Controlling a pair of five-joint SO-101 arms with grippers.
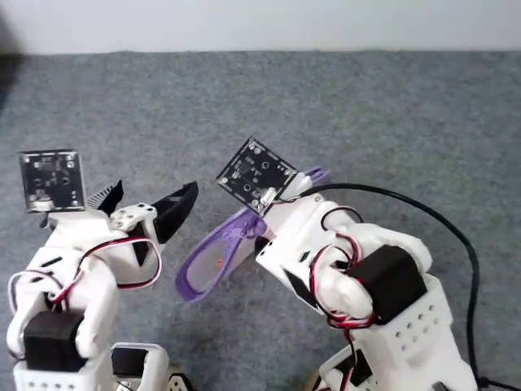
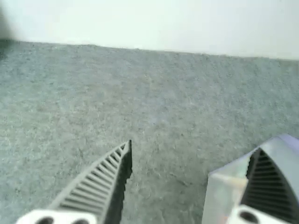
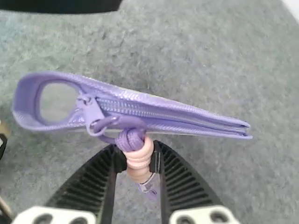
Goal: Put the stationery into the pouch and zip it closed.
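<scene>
the right gripper [image 3: 135, 148] pinches the pull [image 3: 136, 158] of the pouch [image 3: 149, 112], zip edge up over the carpet [image 3: 210, 56]. the left gripper [image 2: 192, 151] is spread wide just beside the pouch.

Grey carpet [image 1: 391, 122] surface; white wall [image 1: 260, 24] behind.

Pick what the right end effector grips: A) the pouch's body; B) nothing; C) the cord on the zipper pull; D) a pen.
C: the right end effector is shut on the cord that hangs from the zipper pull of the pouch.
</scene>
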